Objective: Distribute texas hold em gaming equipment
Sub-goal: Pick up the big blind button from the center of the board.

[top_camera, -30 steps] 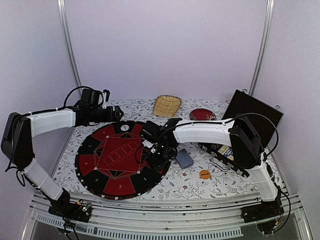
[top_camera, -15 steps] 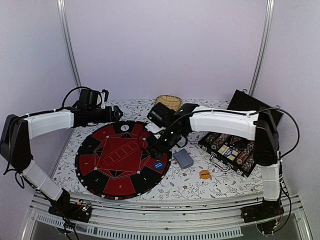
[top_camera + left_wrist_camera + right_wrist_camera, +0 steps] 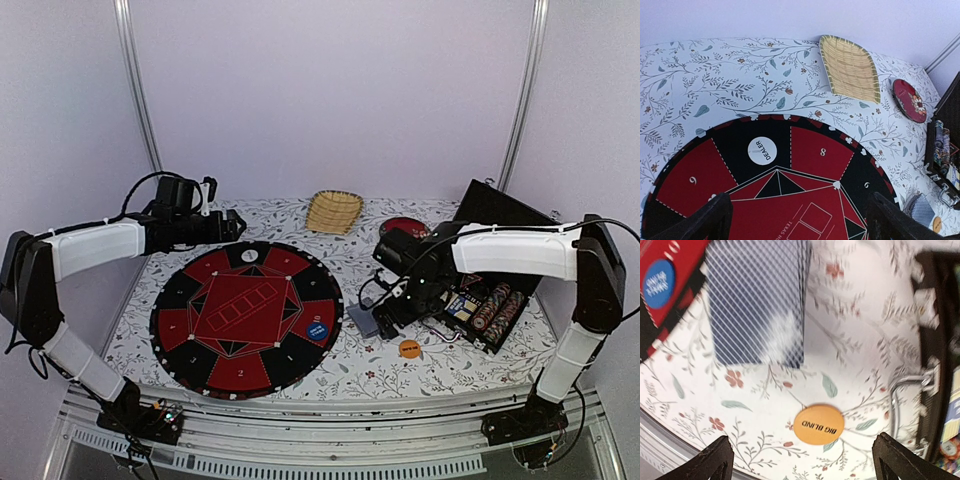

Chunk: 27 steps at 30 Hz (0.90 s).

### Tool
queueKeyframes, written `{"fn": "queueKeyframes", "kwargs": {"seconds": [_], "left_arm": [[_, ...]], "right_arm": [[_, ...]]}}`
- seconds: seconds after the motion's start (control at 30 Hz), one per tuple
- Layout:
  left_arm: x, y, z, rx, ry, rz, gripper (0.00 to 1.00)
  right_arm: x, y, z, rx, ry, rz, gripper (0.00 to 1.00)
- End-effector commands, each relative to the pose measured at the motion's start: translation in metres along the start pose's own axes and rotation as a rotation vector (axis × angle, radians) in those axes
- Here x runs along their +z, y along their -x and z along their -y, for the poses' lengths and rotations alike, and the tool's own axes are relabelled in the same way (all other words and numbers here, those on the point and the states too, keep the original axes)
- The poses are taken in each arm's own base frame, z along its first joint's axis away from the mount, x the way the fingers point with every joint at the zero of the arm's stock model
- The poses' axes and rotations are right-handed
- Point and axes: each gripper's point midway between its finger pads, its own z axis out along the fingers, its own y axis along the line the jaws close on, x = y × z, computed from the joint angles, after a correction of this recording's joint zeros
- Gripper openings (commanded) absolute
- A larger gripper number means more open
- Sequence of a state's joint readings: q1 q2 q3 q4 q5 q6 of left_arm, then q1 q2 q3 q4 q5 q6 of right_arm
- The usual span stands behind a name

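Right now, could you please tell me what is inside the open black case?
Rows of poker chips stand in the case; the right arm covers its left end in the top view, but the left wrist view shows chips there.

Layout: mat (image 3: 245,318) sits left-centre on the table (image 3: 350,372). On its far edge, dealer button (image 3: 762,150); on its right edge, second button (image 3: 316,329). Just off the mat's right side, card deck (image 3: 757,305); big blind button (image 3: 818,424) nearer, right of it. Far right, chip case (image 3: 480,305). At the back, basket (image 3: 333,211), with plate (image 3: 405,228) to its right.

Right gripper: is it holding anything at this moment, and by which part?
Nothing. The right gripper hangs open and empty over the orange Big Blind button, beside the card deck; no finger touches either.
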<state>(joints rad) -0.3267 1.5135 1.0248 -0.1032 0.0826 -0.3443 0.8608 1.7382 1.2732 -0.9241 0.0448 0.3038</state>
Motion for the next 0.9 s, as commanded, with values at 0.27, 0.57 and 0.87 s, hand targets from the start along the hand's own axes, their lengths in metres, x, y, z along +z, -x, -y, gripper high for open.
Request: {"fn": "queueKeyframes", "kwargs": {"seconds": [0.27,0.57,0.87], "left_arm": [[-0.005,-0.004,0.002,-0.004,-0.012,-0.008,0.94],[-0.004,-0.004,0.002,-0.006,-0.013,-0.010,0.94],[-0.006,-0.001,0.001,0.004,-0.001,0.000,0.94]], "right_arm": [[0.049,-0.046,0.008,0.040,-0.037,-0.164,0.99],[0.063,-0.058,0.008,0.052,0.018,-0.176,0.92],[0.076,-0.069,0.013,0.058,-0.004,-0.217,0.62]]}}
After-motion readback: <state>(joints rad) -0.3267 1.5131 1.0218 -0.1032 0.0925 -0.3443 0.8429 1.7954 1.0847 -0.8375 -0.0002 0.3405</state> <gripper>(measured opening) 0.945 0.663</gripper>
